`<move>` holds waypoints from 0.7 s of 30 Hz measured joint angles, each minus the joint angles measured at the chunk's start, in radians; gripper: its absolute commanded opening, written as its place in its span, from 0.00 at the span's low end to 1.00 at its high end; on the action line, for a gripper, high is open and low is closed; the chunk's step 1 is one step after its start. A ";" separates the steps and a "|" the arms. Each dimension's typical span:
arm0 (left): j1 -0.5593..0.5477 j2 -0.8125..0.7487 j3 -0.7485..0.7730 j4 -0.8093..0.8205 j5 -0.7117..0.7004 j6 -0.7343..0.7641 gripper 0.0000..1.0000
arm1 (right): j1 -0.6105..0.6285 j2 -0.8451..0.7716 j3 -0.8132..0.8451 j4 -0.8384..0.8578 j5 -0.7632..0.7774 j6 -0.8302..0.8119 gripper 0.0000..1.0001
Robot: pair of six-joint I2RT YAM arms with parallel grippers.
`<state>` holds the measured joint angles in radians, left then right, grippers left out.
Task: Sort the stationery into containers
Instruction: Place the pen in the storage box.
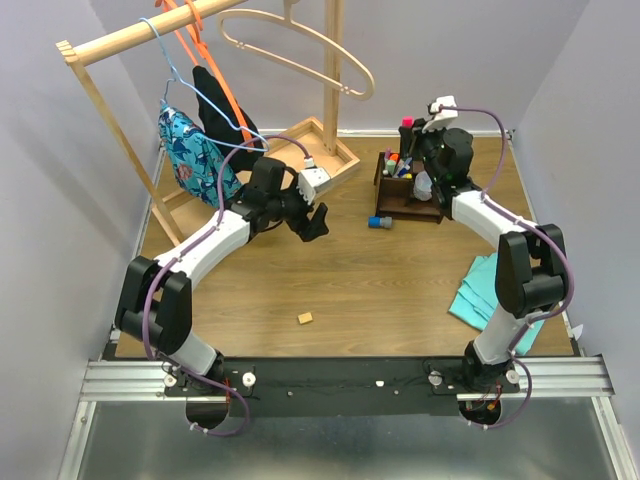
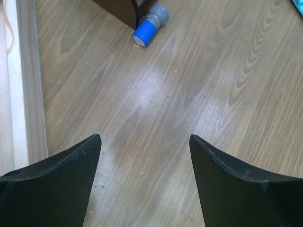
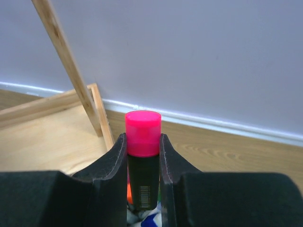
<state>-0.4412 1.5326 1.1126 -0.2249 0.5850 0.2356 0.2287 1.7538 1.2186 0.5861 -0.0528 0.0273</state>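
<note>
Probably a robotics lab, walled table (image 1: 340, 290), aluminium rail (image 1: 560, 375)

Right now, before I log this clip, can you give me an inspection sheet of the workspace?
Surface: wooden tabletop, no spills seen.
Job's things: dark organizer with several pens in it; pink-capped highlighter in the right gripper; blue-capped grey item lying by the organizer's corner; tan eraser loose mid-table.
Clutter: teal cloth at the table's right edge.
Grippers: left gripper open, empty, over bare wood; right gripper shut on the highlighter, above the organizer.
Cables: purple cables looping along both arms, clear of the items.
Surroundings: wooden clothes rack with hangers and a patterned garment; grey walls.
</note>
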 measured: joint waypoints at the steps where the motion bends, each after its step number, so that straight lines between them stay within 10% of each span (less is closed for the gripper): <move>1: -0.003 0.011 0.014 0.000 0.000 0.000 0.84 | -0.001 0.000 -0.011 0.001 0.000 0.005 0.01; 21: -0.025 0.050 0.036 -0.001 0.000 0.004 0.84 | -0.006 0.027 -0.156 0.070 -0.020 0.113 0.01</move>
<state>-0.4660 1.5829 1.1484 -0.2256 0.5846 0.2398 0.2222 1.7809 1.0630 0.6559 -0.0727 0.1398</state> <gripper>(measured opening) 0.840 0.305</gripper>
